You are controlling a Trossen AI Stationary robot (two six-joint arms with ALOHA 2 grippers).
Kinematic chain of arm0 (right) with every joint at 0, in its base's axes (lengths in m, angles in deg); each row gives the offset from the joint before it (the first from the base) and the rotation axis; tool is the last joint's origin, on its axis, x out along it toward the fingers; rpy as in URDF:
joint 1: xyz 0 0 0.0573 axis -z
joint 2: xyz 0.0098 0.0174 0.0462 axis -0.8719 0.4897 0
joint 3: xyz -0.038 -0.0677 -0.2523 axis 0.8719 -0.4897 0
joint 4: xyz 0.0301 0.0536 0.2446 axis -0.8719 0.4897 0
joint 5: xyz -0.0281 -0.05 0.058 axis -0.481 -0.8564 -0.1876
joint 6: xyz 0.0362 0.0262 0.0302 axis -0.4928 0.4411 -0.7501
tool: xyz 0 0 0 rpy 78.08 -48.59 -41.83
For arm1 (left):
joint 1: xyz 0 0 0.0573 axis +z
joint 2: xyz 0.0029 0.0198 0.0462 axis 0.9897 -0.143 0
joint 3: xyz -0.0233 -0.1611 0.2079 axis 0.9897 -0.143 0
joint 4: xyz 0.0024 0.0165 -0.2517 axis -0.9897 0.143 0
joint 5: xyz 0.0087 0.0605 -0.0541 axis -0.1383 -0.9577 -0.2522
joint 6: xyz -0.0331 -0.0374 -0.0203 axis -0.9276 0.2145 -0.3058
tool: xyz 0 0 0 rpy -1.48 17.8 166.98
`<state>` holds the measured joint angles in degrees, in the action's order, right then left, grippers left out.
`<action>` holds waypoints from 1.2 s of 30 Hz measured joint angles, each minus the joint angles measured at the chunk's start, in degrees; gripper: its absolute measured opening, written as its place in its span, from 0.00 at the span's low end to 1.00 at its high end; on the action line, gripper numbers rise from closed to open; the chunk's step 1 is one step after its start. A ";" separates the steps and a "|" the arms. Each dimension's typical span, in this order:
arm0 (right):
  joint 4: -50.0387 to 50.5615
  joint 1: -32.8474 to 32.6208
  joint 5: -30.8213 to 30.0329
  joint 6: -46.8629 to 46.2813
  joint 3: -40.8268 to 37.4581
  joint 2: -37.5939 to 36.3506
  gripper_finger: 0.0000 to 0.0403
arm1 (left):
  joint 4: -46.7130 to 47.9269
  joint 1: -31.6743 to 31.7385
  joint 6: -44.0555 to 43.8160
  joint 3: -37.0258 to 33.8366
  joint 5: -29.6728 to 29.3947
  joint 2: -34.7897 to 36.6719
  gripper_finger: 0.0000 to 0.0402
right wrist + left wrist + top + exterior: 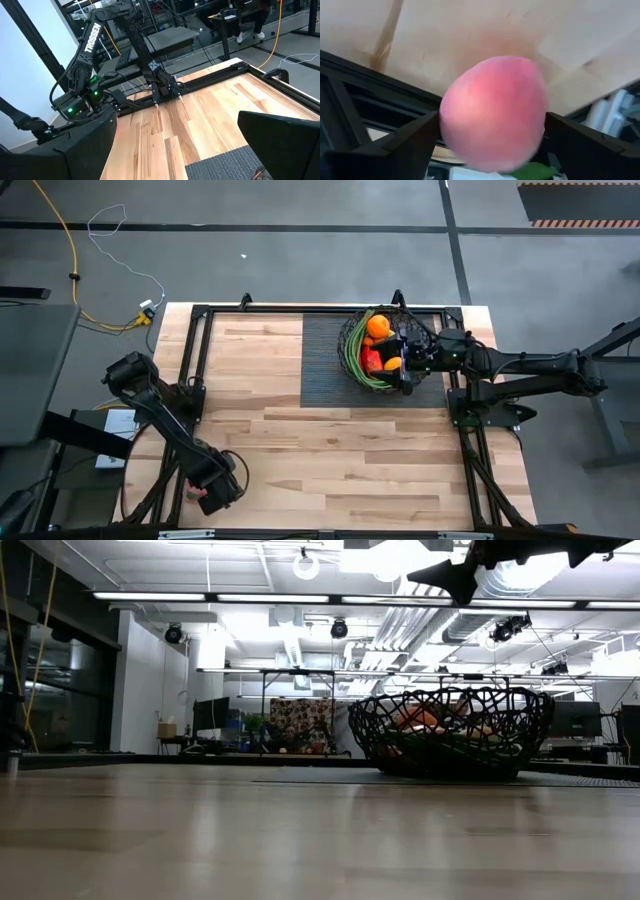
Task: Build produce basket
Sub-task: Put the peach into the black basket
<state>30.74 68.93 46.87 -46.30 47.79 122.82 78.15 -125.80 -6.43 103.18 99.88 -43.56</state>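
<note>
Lower left of the high view: left gripper (210,492) clamped on a pink peach (492,114). Upper right – right gripper (405,363), fingers apart, over the basket (352,340). "TROSSEN" on the far arm (92,37).

Both arms are dark, nearly black, built of slim tubes joined by rounded, bulky joints. The left arm (95,55) carries white "TROSSEN" lettering along one link, and small green lights glow on its lower housing (other markings are too small to read). The fingers (395,150) are flat, matte black wedges with angular edges.
</note>
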 joint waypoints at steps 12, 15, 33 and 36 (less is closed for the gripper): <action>0.66 0.00 -0.11 -0.02 0.00 0.00 0.99 | -3.67 -0.37 2.79 0.04 3.40 -5.27 0.87; 0.99 0.00 -0.11 -0.02 0.00 0.00 0.99 | -3.67 -0.33 4.12 0.04 3.36 -5.27 0.87; 1.74 0.00 -0.13 -0.02 0.00 0.00 0.99 | -2.75 4.84 16.10 -0.04 5.60 0.42 0.73; 1.74 0.00 -0.13 -0.02 0.00 0.00 0.99 | -1.28 10.12 20.33 -0.04 2.13 6.19 0.73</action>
<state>32.48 68.93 46.74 -46.32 47.79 122.82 76.87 -115.67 13.89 103.13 102.00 -37.37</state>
